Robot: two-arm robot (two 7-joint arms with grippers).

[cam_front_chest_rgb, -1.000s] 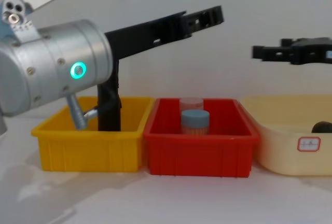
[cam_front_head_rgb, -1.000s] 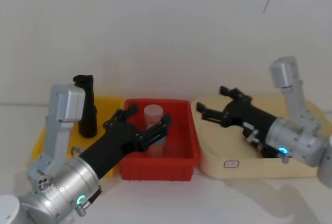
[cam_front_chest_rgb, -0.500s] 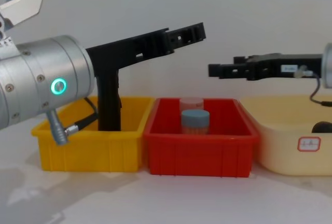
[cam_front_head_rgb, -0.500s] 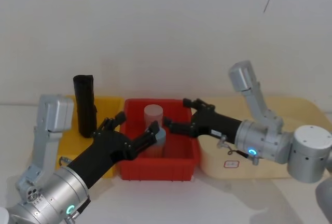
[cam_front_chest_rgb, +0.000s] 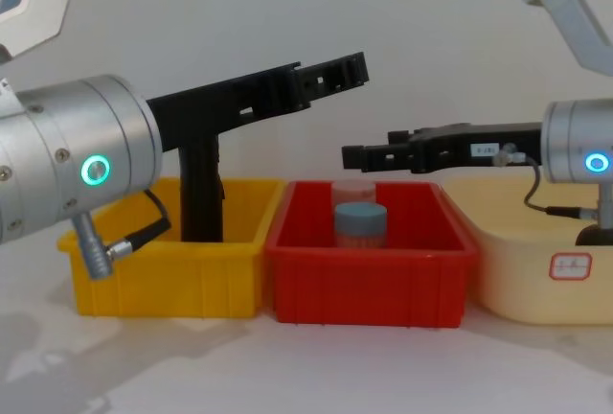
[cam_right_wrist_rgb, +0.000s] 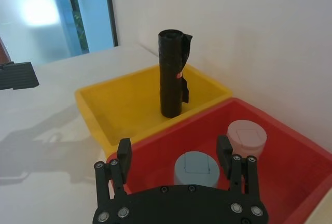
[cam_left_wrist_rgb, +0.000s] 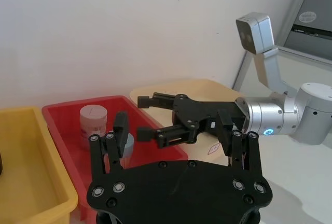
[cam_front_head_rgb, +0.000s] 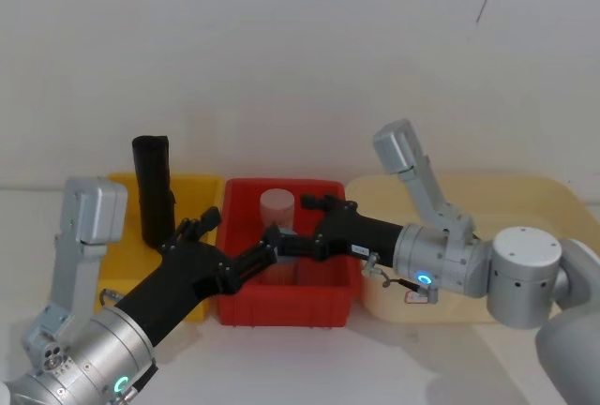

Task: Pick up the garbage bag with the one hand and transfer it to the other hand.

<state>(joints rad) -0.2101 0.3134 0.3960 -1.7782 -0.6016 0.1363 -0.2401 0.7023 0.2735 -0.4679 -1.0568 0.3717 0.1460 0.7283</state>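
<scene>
The garbage bag [cam_front_head_rgb: 154,189] is a matte black roll standing upright at the back of the yellow bin [cam_front_head_rgb: 198,189]; it also shows in the right wrist view [cam_right_wrist_rgb: 170,73] and the chest view [cam_front_chest_rgb: 200,198]. My left gripper [cam_front_head_rgb: 236,239] is open and holds nothing, above the seam between the yellow and red bins, right of the bag and nearer to me. My right gripper [cam_front_head_rgb: 289,224] is open too, reaching left over the red bin [cam_front_head_rgb: 330,283], its fingertips close to the left gripper's. Nothing touches the bag.
A blue-lidded jar [cam_right_wrist_rgb: 194,167] and a pale-lidded jar [cam_right_wrist_rgb: 246,136] stand in the red bin. On the right is a cream tray [cam_front_head_rgb: 531,190] with a dark object [cam_front_chest_rgb: 595,235] inside. A white wall rises behind the bins.
My right gripper has swung left from above the cream tray to over the red bin. The left gripper has drawn back and lowered a little. The bag has not moved.
</scene>
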